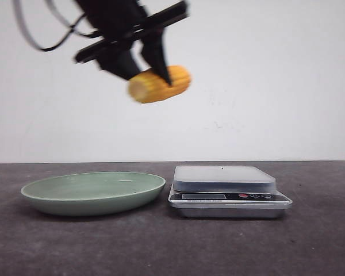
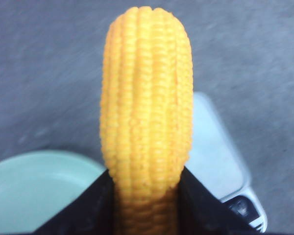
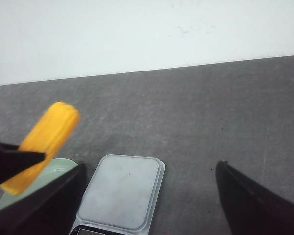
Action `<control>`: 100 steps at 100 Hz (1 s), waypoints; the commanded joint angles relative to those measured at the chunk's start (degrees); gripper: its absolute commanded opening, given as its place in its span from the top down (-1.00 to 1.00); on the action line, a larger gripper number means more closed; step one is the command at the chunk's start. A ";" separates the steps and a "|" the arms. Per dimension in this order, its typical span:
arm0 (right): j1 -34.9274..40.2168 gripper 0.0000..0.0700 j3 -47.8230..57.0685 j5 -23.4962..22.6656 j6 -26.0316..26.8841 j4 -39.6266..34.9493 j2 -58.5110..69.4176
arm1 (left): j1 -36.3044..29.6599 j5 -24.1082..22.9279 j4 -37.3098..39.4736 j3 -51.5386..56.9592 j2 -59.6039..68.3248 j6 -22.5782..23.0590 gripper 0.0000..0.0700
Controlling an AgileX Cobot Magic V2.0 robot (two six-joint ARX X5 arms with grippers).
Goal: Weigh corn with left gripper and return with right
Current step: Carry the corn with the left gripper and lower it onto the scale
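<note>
Holding corn [image 1: 159,84] aloft: left gripper [image 1: 146,60] pinches cob mid-length, long axis near level, diagonal to front edge. Scale [image 1: 224,178] lies below, toward right edge. Right gripper [image 3: 149,196] spread, empty, off to the right.

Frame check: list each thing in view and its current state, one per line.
corn: held in the air, above plate and scale
left gripper: shut on corn
right gripper: open, empty
green plate: empty, on table
kitchen scale: platform bare
</note>
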 commanded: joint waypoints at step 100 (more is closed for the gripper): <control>0.13 -0.52 0.92 0.00 -0.48 -1.88 0.15 | -7.32 -4.44 -3.58 14.71 24.94 -10.91 0.46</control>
